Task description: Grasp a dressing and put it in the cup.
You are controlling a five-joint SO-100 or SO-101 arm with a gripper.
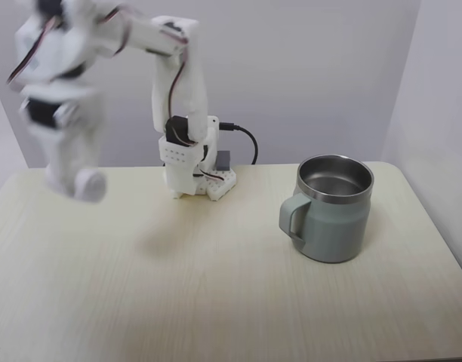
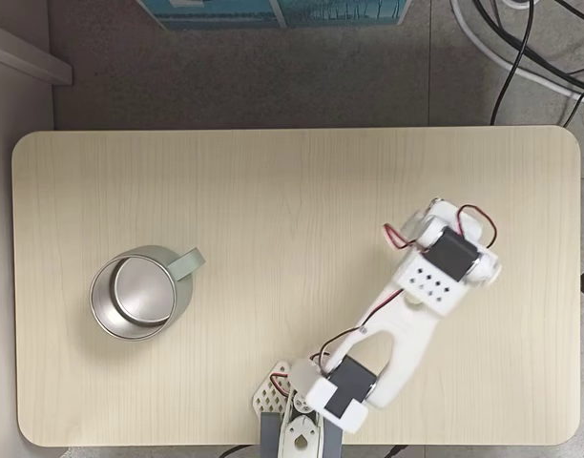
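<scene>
Blur swallows most of the gripper (image 1: 78, 181) in the side-on fixed view, where it hangs above the pale wooden table (image 1: 216, 302) at the left of the picture, arm folded high over its base (image 1: 193, 177). At the fingers' lower end sits a rounded white lump (image 1: 90, 185); I judge that to be the dressing, clamped between the fingers, but smear and white-on-white make it a guess. In the fixed view from above, the wrist (image 2: 449, 256) covers whatever is beneath it, so from neither picture can I tell how far apart the fingers stand.

The cup (image 1: 333, 219) stands upright well away from the fingers, on the far side of the arm's base from them in the side-on view, its steel mouth open and nothing visible inside. In the view from above the cup (image 2: 135, 294) shows a bare steel bottom, handle turned toward the arm.

If the roll is indeed held, the carry wants height: the fingers should pass above the rim, stop over the middle of the mouth, then lower a little before letting go, since a soft roll dropped onto the rim may bounce out. A swing this fast risks shaking a light grip loose
</scene>
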